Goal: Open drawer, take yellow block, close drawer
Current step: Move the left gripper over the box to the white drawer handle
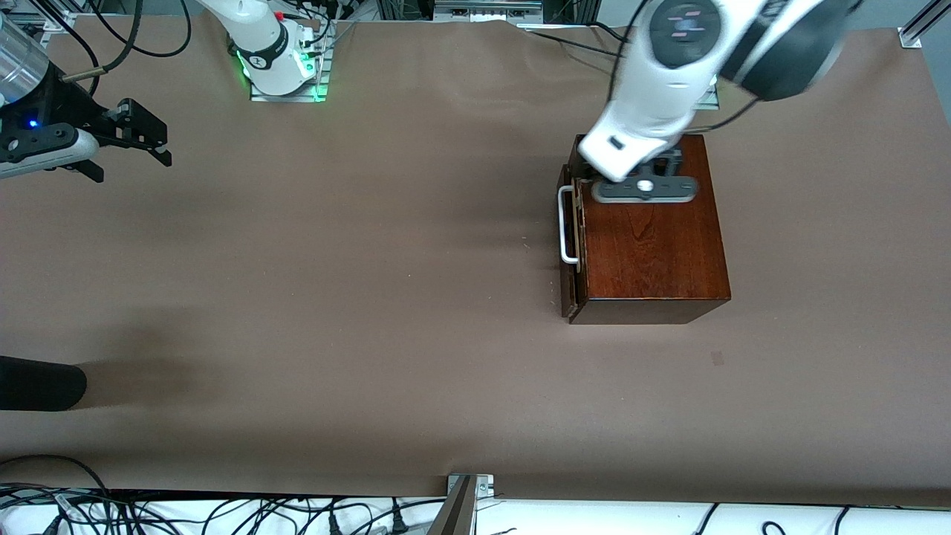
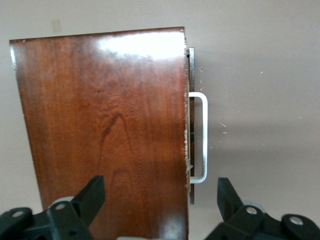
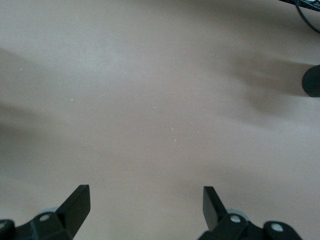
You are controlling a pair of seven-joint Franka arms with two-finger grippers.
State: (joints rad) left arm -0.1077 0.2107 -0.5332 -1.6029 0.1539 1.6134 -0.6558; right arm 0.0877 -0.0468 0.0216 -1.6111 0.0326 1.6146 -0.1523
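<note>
Nearest the front camera, toward the right arm's end, a rounded matte black object (image 1: 37,383) is poking in from the edge of the table (image 1: 334,297), which is covered in a smooth, flat brown sheet.

Farther up, toward the left arm's end, the box (image 1: 654,245) is sitting there: a rectangular block of glossy reddish-brown wood with visible grain and a bright glare on top. Its drawer (image 1: 573,245) is facing the right arm's end and looking nearly shut, just a thin pale edge showing at the seam. The white handle (image 1: 567,225) is a smooth U-shaped bar sticking out from the dark front panel. The yellow block isn't showing anywhere.

The left gripper (image 2: 160,202) is hovering over the box's top, close to the drawer edge, with its black angular fingers (image 2: 92,192) spread wide apart.

The right gripper (image 1: 152,141) is waiting over bare table at its own end, fingers (image 3: 77,200) spread fully too, holding nothing.
</note>
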